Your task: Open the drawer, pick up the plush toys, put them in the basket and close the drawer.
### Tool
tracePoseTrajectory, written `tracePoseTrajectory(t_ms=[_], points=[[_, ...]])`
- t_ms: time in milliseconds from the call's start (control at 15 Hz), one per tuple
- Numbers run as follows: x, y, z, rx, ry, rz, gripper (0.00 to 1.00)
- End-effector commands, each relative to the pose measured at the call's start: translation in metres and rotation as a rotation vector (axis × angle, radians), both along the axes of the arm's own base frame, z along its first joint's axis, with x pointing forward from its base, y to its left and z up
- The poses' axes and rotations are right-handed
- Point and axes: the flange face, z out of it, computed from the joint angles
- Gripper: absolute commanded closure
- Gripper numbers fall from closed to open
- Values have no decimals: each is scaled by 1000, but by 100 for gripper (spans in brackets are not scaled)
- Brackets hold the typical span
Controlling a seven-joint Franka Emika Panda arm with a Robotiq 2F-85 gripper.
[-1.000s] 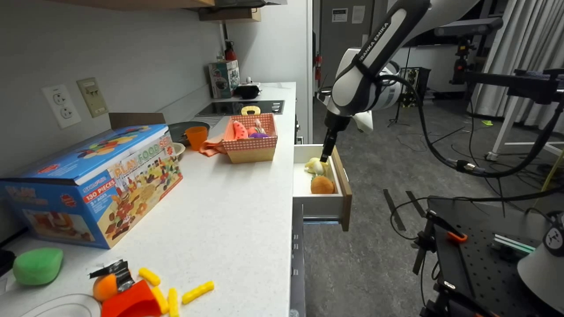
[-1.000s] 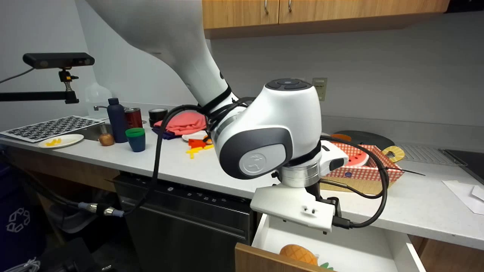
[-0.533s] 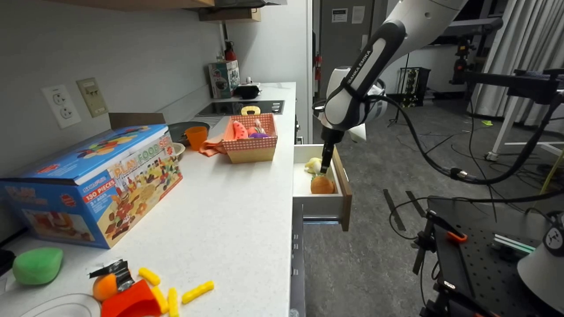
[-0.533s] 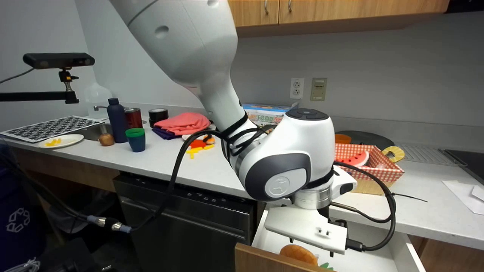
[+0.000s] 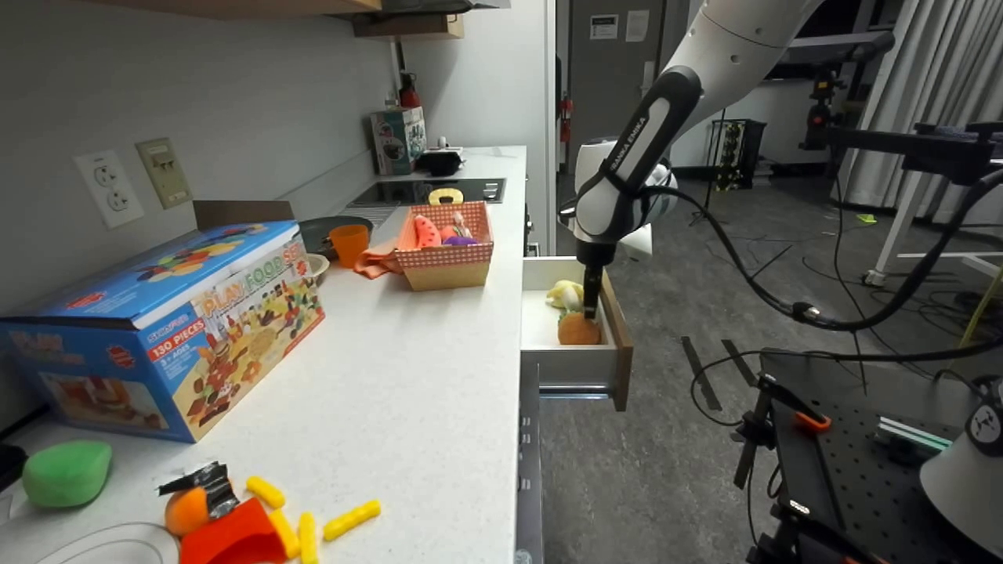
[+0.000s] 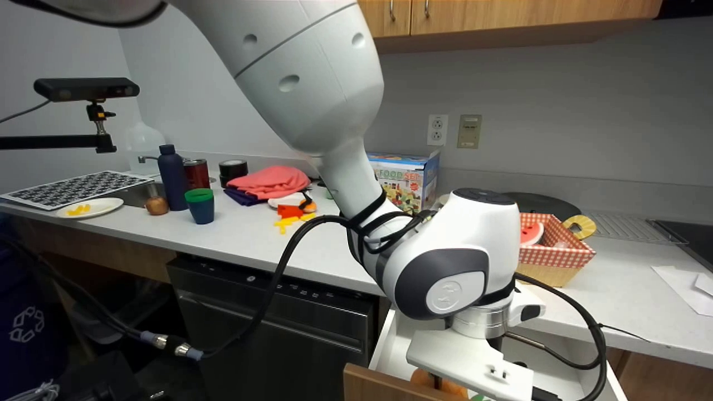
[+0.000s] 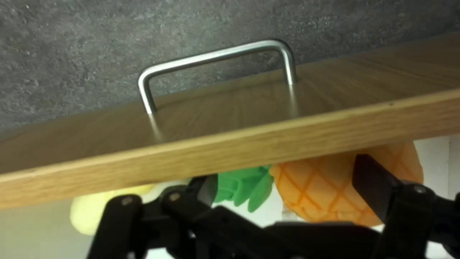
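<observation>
The surface (image 5: pixel 439 392) ran alongside the work. Off its edge the drawer (image 5: pixel 568 368) stood open; any lean against its wooden front (image 7: pixel 222 154) could have slid it, load and all, off your line. The basket (image 5: pixel 448 276) sat up on the surface with a watermelon slice (image 5: pixel 427 233) in it; anything dropped on that might have rolled out. Your pincer (image 7: pixel 289 183) hung in the drawer, spread, nothing gripped. One finger (image 7: pixel 375 187) crossed the body of the orange plush toy (image 7: pixel 318 187) lying inside, the other stood near its green leaves (image 7: pixel 246 187); whether they touched, you couldn't tell. Closing along its length risked folding leaves probably too soft to hold, letting the body slip. The pale yellow plush toy (image 7: pixel 88 212) lay beyond, also inside; a low sweep might have knocked it deeper.
</observation>
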Motion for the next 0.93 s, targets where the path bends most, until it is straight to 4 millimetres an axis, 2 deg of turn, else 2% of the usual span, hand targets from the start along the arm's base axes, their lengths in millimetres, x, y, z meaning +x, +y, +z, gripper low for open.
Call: tracePoseTrajectory(t_ms=[0, 333, 467, 667, 867], points=[[-8, -16, 7, -90, 129, -35, 0], [-28, -27, 6, -137, 311, -72, 0], [-31, -27, 11, -136, 321, -69, 0], [-25, -13, 28, -61, 234, -50, 0], [-10, 8, 29, 3, 216, -54, 0]])
